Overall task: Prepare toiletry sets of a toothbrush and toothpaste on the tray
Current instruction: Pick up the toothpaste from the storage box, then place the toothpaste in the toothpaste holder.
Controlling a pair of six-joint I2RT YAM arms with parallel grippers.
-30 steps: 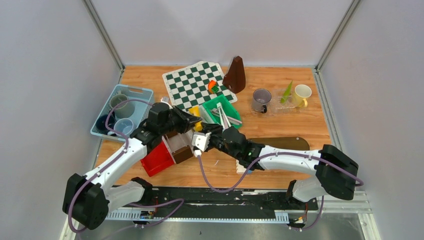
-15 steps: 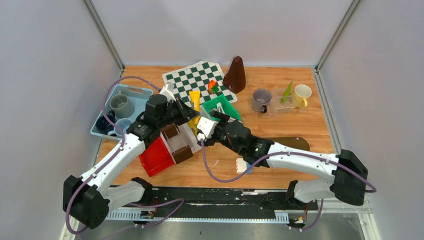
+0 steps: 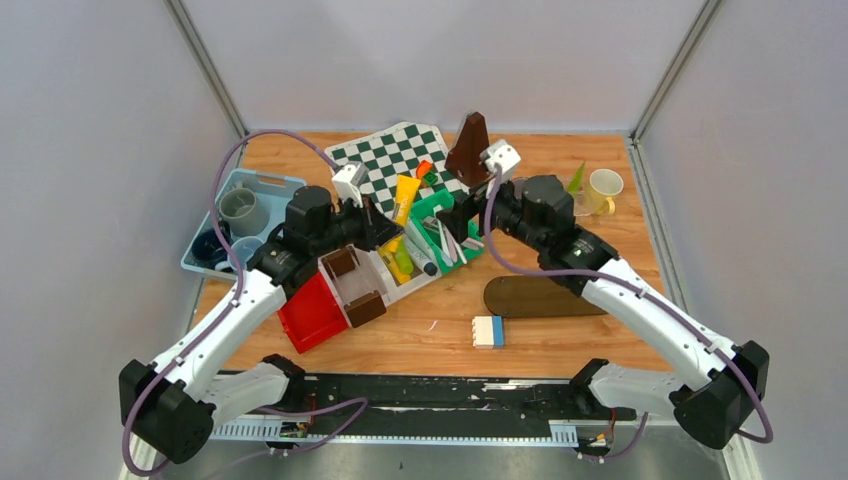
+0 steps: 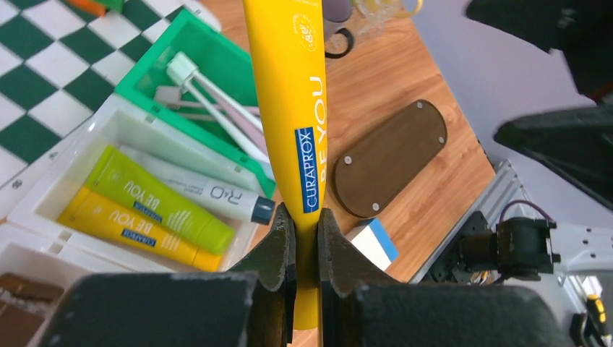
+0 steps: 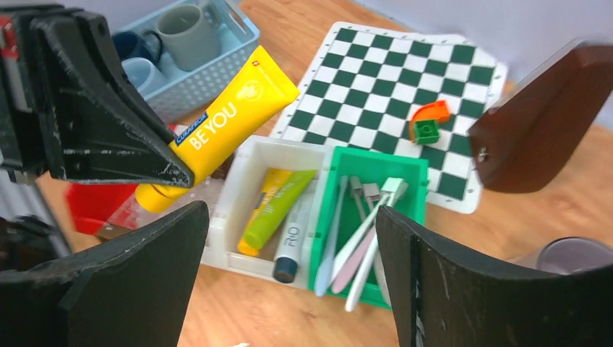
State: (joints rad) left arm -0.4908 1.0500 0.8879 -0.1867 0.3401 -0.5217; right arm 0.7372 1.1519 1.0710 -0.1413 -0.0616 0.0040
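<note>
— Where's the yellow tube (image 3: pixel 405 192)?
— Clamped near its cap in the left jaws, above the white bin (image 5: pixel 242 189). Its length slants, flat end toward the checkered mat (image 3: pixel 385 165).
— Right jaws?
— Spread wide, holding nothing.

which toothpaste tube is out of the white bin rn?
The yellow tube clamped by one end in the left hand, held in the air. The second yellow tube, green tube and white tube lie flat in the white bin.
</note>
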